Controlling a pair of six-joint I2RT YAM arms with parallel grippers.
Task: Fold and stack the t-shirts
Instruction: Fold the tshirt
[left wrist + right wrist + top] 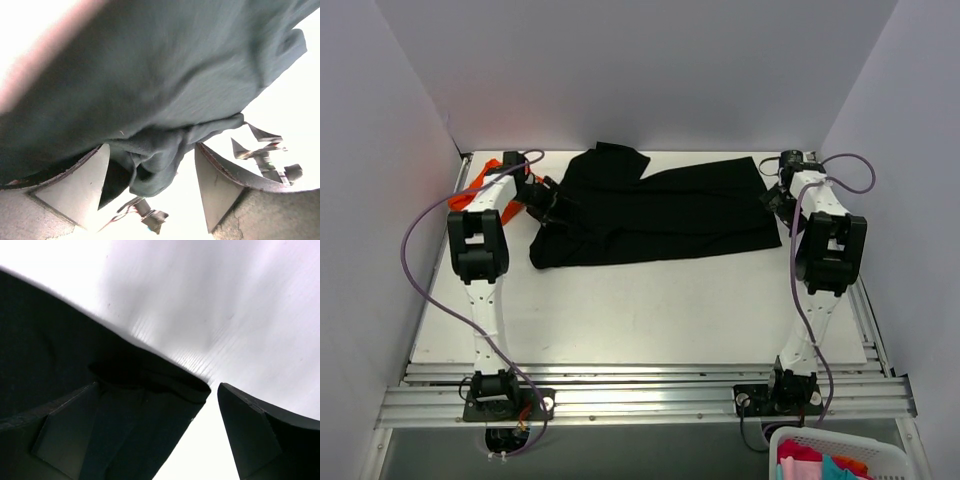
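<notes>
The black t-shirt [655, 210] lies spread flat across the far middle of the table, with one sleeve pointing to the back. The orange t-shirt [480, 192] is at the far left, mostly hidden behind my left arm. My left gripper [552, 210] is at the black shirt's left edge. In the left wrist view it [150, 185] is open, with a bunched fold of black cloth [155, 160] between the jaws. My right gripper [775, 197] is at the shirt's right edge. It [155, 435] is open over the shirt's corner [150, 390].
A white laundry basket [835, 455] with coloured clothes stands below the table's near right corner. White walls close in the left, back and right sides. A metal rail [640, 395] runs along the near edge. Purple cables loop off both arms.
</notes>
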